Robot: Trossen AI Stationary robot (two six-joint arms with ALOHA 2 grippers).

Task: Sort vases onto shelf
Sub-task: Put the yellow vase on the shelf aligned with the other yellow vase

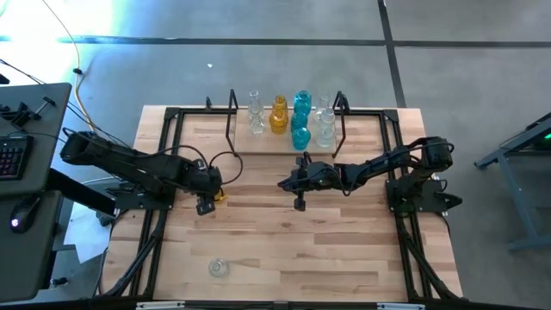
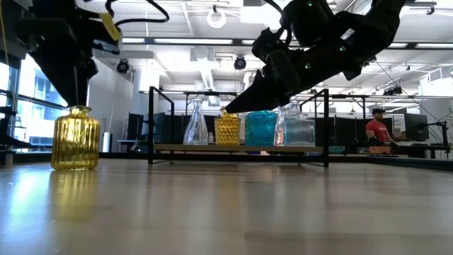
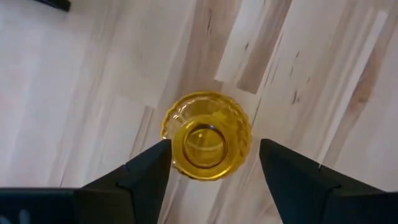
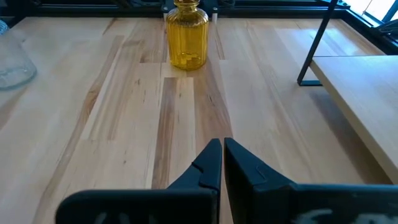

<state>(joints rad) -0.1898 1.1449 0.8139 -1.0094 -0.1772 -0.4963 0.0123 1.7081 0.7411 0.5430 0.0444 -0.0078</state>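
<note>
An amber-yellow ribbed vase [image 3: 206, 135] stands upright on its base on the tabletop, left of centre [image 2: 76, 138]. My left gripper [image 3: 214, 144] hangs over it, pointing steeply down and open, one finger on each side of the vase's top; no touch shows. My right gripper [image 4: 222, 148] is shut on nothing at mid-table [image 1: 284, 182], aimed toward that amber vase [image 4: 186, 37]. The shelf [image 1: 284, 145] at the far edge carries several vases: clear [image 1: 256, 116], amber [image 1: 279, 116], teal [image 1: 300, 105] and clear [image 1: 325, 125].
One clear vase [image 1: 219, 268] stands alone near the table's front edge, left of centre, also seen as a clear vase [image 4: 12, 59] in the right wrist view. The shelf's black frame uprights [image 2: 151, 124] rise at its ends. A person [image 2: 379, 131] stands far behind the table.
</note>
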